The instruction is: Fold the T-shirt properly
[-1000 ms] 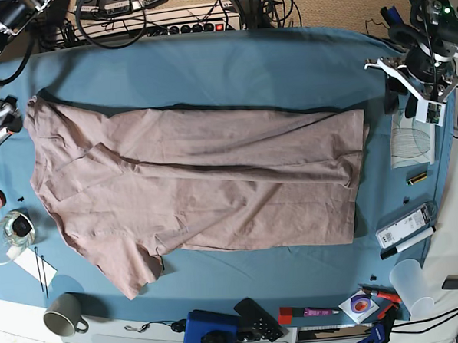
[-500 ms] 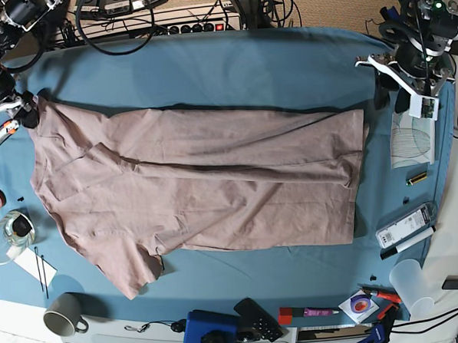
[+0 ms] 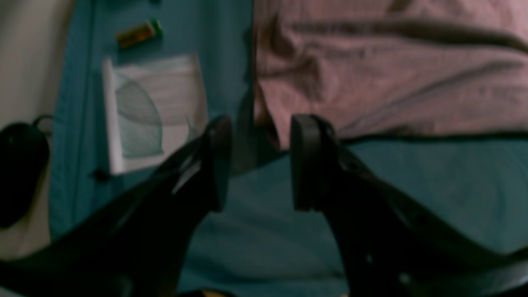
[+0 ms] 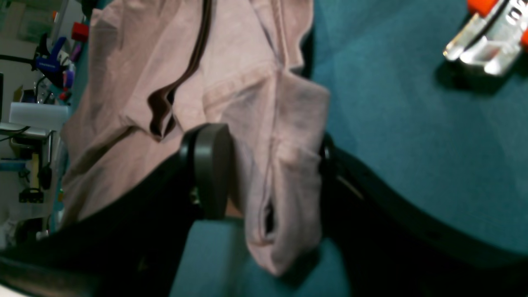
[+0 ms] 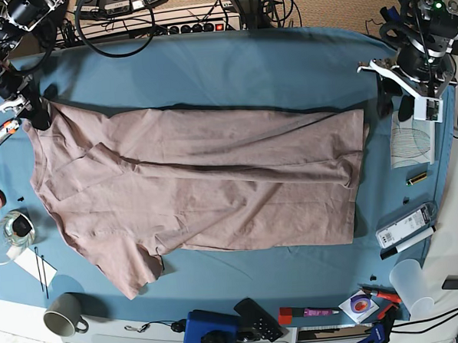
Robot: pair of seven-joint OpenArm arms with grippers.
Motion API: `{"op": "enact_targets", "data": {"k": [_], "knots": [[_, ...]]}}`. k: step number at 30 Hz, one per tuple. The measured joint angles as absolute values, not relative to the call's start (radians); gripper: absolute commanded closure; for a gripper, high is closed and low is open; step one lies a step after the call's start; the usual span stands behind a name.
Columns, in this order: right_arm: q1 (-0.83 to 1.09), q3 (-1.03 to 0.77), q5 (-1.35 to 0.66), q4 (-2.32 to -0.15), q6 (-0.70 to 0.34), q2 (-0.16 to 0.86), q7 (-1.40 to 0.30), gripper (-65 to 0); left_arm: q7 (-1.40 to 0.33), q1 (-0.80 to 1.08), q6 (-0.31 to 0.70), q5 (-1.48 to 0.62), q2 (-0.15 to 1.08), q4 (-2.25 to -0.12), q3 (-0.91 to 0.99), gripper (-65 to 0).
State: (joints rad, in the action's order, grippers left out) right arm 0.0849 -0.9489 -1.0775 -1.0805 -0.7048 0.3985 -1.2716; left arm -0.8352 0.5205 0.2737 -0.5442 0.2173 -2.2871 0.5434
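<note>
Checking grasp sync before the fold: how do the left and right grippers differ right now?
The right gripper has a corner of the T-shirt between its open jaws; the left gripper has only teal table cover between its own, the shirt's corner just beyond the tips. The right jaws stand wider than the left. The right is at the shirt's sleeve end, the left at its hem end. Both are open and gripping nothing.

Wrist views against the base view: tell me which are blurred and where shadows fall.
Left wrist: soft throughout, dim, T-shirt creases smeared, gripper dark. Right wrist: sharper at the shirt corner between the jaws, background clutter blurred. Base: crisp and evenly lit, with a thin dark shadow along the shirt's far edge on the table cover.
</note>
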Motion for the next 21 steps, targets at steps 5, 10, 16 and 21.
{"op": "enact_targets", "data": {"k": [5,10,16,21], "knots": [[0.069,-0.891,-1.076,-1.081,-0.706,0.399,-1.264,-28.8,-0.806,0.461,0.290,-0.545,0.217,-2.175,0.540,-24.1],[0.066,-0.821,-1.094,-1.082,-0.708,0.401,-1.253,-28.8,-0.805,0.345,0.340,-0.553,0.219,-1.967,0.463,-28.2],[0.063,-0.789,-1.099,-1.085,-0.709,0.401,-1.249,-28.8,-0.813,0.226,0.310,-0.521,0.216,-1.788,0.339,-29.1],[0.063,-0.789,-1.100,-1.085,-0.708,0.401,-1.250,-28.8,-0.820,0.153,0.274,-0.455,0.219,-1.694,0.343,-29.1]]}}
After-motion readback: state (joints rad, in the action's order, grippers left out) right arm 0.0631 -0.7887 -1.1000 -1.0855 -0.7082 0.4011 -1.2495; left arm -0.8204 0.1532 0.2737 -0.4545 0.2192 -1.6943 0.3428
